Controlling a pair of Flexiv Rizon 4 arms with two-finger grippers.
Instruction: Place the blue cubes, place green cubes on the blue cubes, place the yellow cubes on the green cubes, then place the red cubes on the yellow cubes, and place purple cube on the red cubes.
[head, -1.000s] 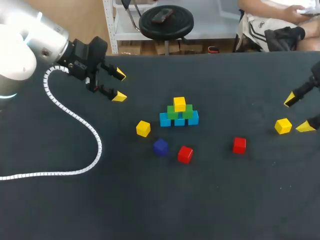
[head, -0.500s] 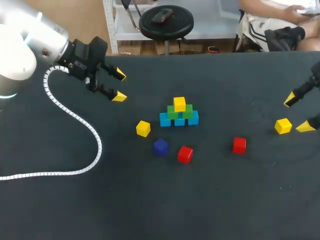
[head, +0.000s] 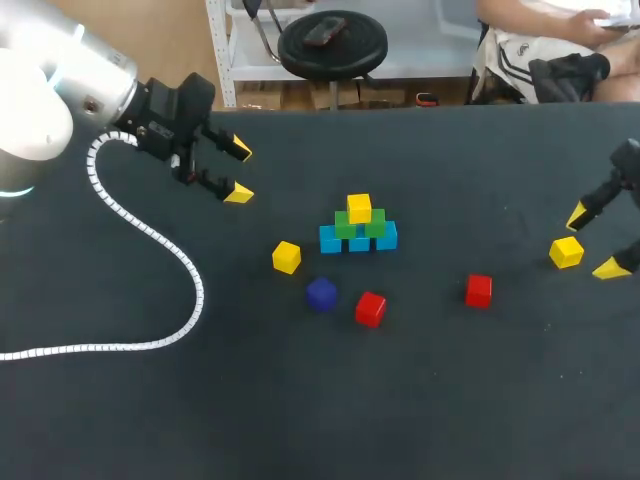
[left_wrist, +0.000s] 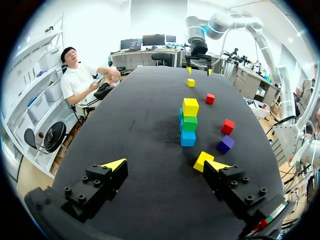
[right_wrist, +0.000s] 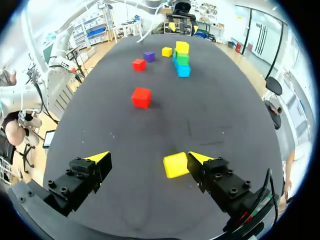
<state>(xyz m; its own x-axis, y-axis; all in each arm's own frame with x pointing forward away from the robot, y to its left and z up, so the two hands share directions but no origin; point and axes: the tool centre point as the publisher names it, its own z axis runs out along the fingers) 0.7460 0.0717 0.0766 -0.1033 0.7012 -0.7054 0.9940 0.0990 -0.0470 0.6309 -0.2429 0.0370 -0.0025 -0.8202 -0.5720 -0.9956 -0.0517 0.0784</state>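
Note:
A small pyramid stands mid-table: blue cubes (head: 358, 240), green cubes (head: 358, 226) on them, one yellow cube (head: 359, 208) on top. Loose on the table lie a yellow cube (head: 286, 257), a purple cube (head: 320, 293) and two red cubes (head: 370, 308) (head: 478, 290). Another yellow cube (head: 566, 252) (right_wrist: 176, 165) sits at the right, low between the open fingers of my right gripper (head: 595, 241) (right_wrist: 148, 158), close to one fingertip and untouched. My left gripper (head: 240, 172) (left_wrist: 165, 165) hangs open at the back left, holding nothing. A loose yellow cube (left_wrist: 202, 161) lies beyond one of its fingers.
A white coiled cable (head: 150, 235) trails from my left arm across the table's left side. The black table (head: 420, 400) has bare cloth along its front and between the pyramid and the right cube.
My right gripper has shifted a little toward the table's front, so its fingers now stand closer around the right yellow cube. The left arm and all cubes have stayed put.

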